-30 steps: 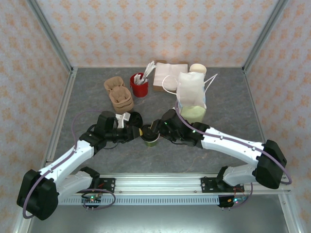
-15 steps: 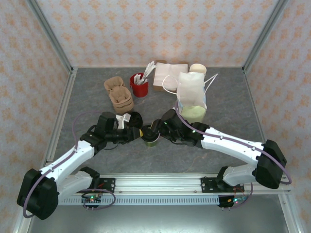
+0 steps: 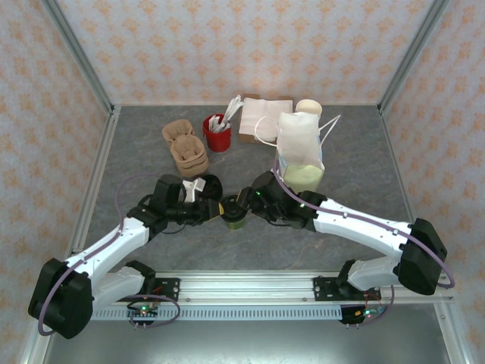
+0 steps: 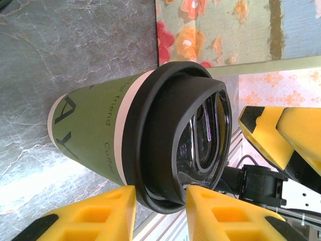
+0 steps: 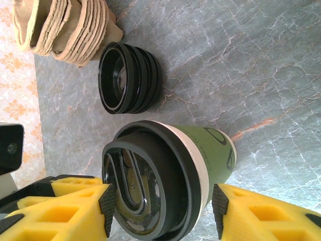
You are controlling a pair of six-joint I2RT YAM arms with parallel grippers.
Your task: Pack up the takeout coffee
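The takeout coffee point(image 3: 233, 214), an olive-green paper cup point(image 4: 95, 125) with a black lid point(image 5: 150, 191), stands on the grey table between both grippers. My left gripper point(image 3: 217, 210) comes in from the left with one finger above the other. The fingers point(image 4: 95, 211) straddle the lid's near rim, with the gripper point(image 4: 160, 193) part open. My right gripper point(image 3: 244, 205) reaches in from the right. In the right wrist view this gripper point(image 5: 160, 206) is part open at the lid's edge. The white paper bag point(image 3: 298, 144) stands behind.
A stack of loose black lids point(image 5: 128, 78) lies just behind the cup, also seen from above point(image 3: 210, 184). Brown pulp carriers point(image 3: 186, 148), a red cup of sachets point(image 3: 217, 133), napkins point(image 3: 261, 114) and cream cups point(image 3: 308, 107) sit at the back. Frame posts line both sides.
The left gripper has edged slightly lower and closer against the cup. The cup and right arm have barely moved.
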